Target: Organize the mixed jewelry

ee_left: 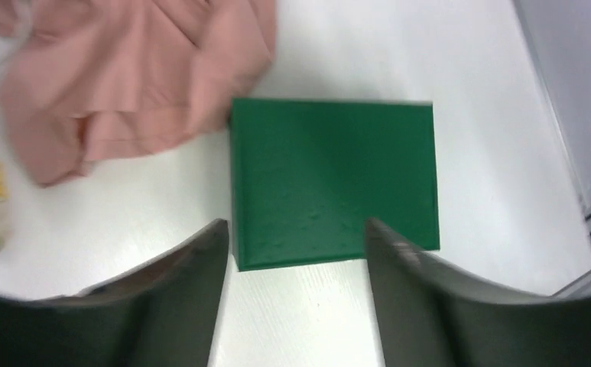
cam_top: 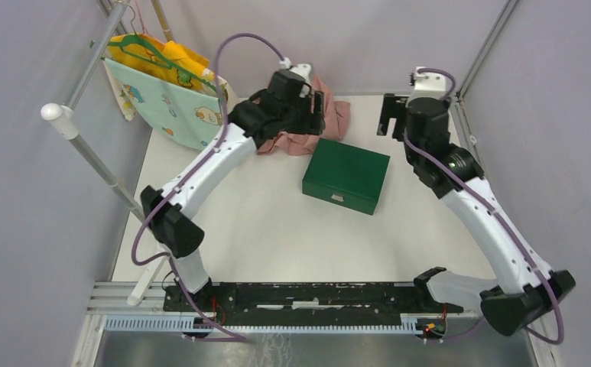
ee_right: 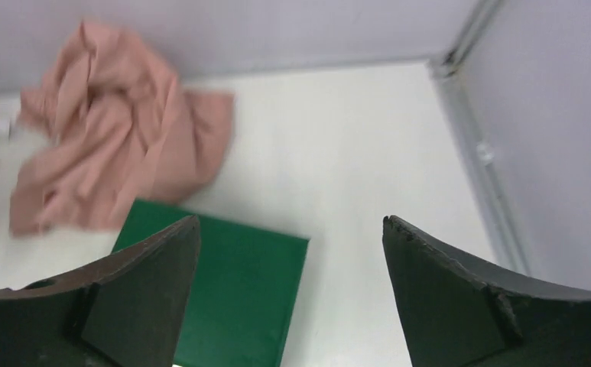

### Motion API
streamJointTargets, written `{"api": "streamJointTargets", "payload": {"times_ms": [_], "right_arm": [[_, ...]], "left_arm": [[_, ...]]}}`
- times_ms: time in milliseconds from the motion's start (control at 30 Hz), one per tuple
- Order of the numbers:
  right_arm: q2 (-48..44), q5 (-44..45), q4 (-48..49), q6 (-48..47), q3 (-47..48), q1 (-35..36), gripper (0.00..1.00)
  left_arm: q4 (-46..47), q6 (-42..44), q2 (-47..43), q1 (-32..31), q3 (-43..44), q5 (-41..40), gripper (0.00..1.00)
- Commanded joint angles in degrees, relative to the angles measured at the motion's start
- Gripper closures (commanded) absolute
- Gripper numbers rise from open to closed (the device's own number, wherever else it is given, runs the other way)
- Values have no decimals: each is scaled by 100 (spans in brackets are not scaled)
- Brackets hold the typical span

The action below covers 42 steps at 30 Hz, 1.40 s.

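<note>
No jewelry shows in any view: the small pale-gold pieces and the silvery wire loop are hidden or out of view. A closed green box (cam_top: pixel 345 176) lies on the white table mid-centre; it also shows in the left wrist view (ee_left: pixel 334 180) and the right wrist view (ee_right: pixel 227 290). My left gripper (cam_top: pixel 317 112) is open and empty, above the table just behind the box's far left corner, next to the pink cloth (cam_top: pixel 311 126). In its wrist view the left gripper (ee_left: pixel 293 225) frames the box's near edge. My right gripper (cam_top: pixel 390 115) is open and empty, behind the box's far right; in its wrist view the box shows partly between the fingers.
The crumpled pink cloth (ee_left: pixel 131 76) lies at the back of the table, touching the box's corner; it also shows in the right wrist view (ee_right: pixel 116 160). Patterned fabric on a green hanger (cam_top: pixel 166 88) hangs at the back left by a white pole (cam_top: pixel 86 149). A metal frame post (cam_top: pixel 479 53) lines the right wall.
</note>
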Motion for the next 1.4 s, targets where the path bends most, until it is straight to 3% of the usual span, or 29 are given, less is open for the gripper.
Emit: {"api": "streamJointTargets", "payload": {"times_ms": [0,33,167,367,933,1367], "right_arm": [[-782,1700,907,-486,-95,-24,4],[-914,1890,1055,-538,-188,-30,2],[-1372,2644,1652,-804,-626,-28,2],[-1547,2889,2096,-1096,-988,-36,2],[-1190,2240,1953,-629,-617,-42,2],[-1198,2161,1906,-504,-661,-45,2]], "left_arm": [[59,291,-774,678,248,-74,14],[-23,318,-830,821,247,-37,9],[-179,236,-1184,1437,-165,-154,8],[-221,325,-1714,1910,-698,-694,6],[-93,308,-2008,1986,-922,-1089,4],[312,274,-2196,1990,-1289,-719,2]]}}
